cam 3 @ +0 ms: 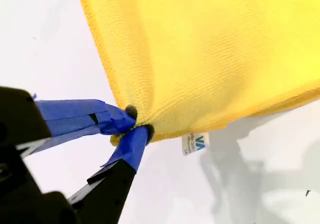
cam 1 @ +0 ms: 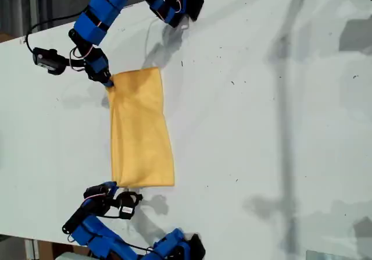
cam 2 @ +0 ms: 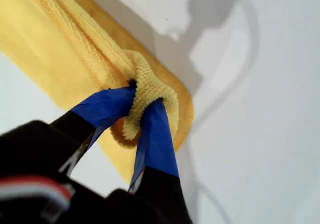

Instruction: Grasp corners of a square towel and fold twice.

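Holding the towel [cam 1: 141, 129] by two corners, folded once into a strip on the white counter [cam 1: 261, 126].

Our first tool [cam 2: 142, 103] is clenched on a bunched corner, our second tool [cam 3: 137, 126] pinches the corner near the white tag [cam 3: 195, 144]; we judge one fold done and the second left.

A: Item, towel [cam 1: 142, 129]: colour?
B: Yellow-orange throughout, fine ribbed terry weave; small white tag [cam 3: 195, 144] with blue lettering.

A: Item, my first gripper [cam 2: 142, 101]?
B: Blue tape on both fingers, black body behind.

A: Item, my second gripper [cam 3: 136, 124]?
B: Same, blue-taped tips on black.

A: Item, table [cam 1: 261, 126]?
B: White, scattered dark specks, grey shadows.
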`<action>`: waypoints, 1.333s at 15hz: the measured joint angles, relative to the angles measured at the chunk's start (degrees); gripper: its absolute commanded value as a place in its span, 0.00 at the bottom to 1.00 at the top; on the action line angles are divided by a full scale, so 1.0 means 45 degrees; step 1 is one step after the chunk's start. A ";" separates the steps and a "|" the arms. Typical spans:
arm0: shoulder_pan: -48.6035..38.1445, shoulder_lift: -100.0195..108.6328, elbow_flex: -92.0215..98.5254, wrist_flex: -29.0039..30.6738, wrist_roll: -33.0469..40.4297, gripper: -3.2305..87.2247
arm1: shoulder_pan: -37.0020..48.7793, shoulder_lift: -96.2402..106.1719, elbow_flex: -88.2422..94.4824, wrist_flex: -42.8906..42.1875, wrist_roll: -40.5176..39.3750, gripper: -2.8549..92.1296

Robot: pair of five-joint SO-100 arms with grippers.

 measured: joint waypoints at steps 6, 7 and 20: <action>-0.0605 -0.3984 -0.3340 0.0391 0.0508 0.03 | 0.1172 -0.3691 -0.3691 0.1426 -0.0527 0.03; -0.0547 -0.3984 -0.3340 0.0586 0.0430 0.03 | 0.1133 -0.3691 -0.3848 0.1699 -0.0527 0.03; 0.4629 -0.0898 0.1289 0.0000 -0.2500 0.03 | -0.2051 -0.2207 -0.1836 0.5371 -0.0059 0.03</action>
